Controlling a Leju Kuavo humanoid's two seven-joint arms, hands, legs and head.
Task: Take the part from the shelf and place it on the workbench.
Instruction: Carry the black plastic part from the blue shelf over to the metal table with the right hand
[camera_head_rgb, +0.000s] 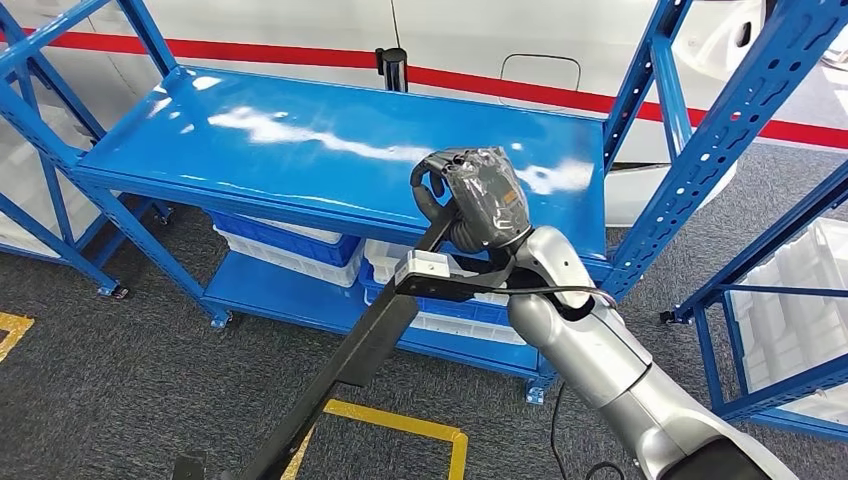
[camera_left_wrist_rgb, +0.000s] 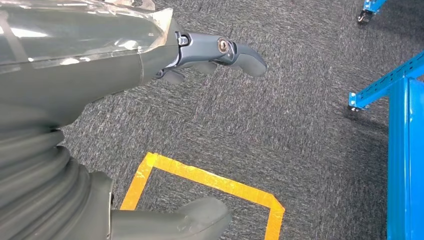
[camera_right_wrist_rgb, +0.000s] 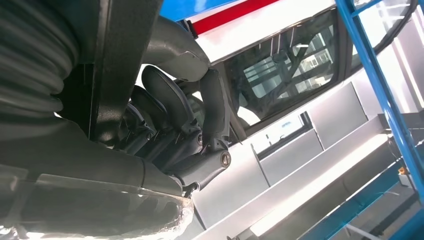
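While the right robot hand (camera_head_rgb: 478, 200) hovers above the front edge of the blue shelf (camera_head_rgb: 330, 140), its fingers are curled around the top end of a long black part (camera_head_rgb: 350, 360), which slants down and toward the lower left of the head view. A small white block (camera_head_rgb: 432, 266) sits just below the grip, on the wrist camera's black bracket, which is fixed to the silver forearm (camera_head_rgb: 600, 350). In the right wrist view the dark fingers (camera_right_wrist_rgb: 170, 105) wrap around the flat black bar (camera_right_wrist_rgb: 120, 65), with the thick thumb closing over from the other side, so the part is firmly held and lifted clear of the shelf board.

The shelf's top board is glossy and bare where it shows, reflecting light. On the lower level, under the board, stand blue and white plastic bins (camera_head_rgb: 300, 250) side by side. A second blue rack (camera_head_rgb: 780, 300) stands to the right, holding white trays.

The left robot hand (camera_left_wrist_rgb: 215, 50) hangs over grey carpet (its wrist camera looks down at the floor); its fingers are spread apart and hold nothing. Yellow tape (camera_left_wrist_rgb: 200, 180) marks a rectangle on the carpet below it, and the same tape outline (camera_head_rgb: 400, 425) lies on the floor near the lower end of the part. A white vehicle with a red stripe (camera_head_rgb: 560, 95) stands behind the shelf.
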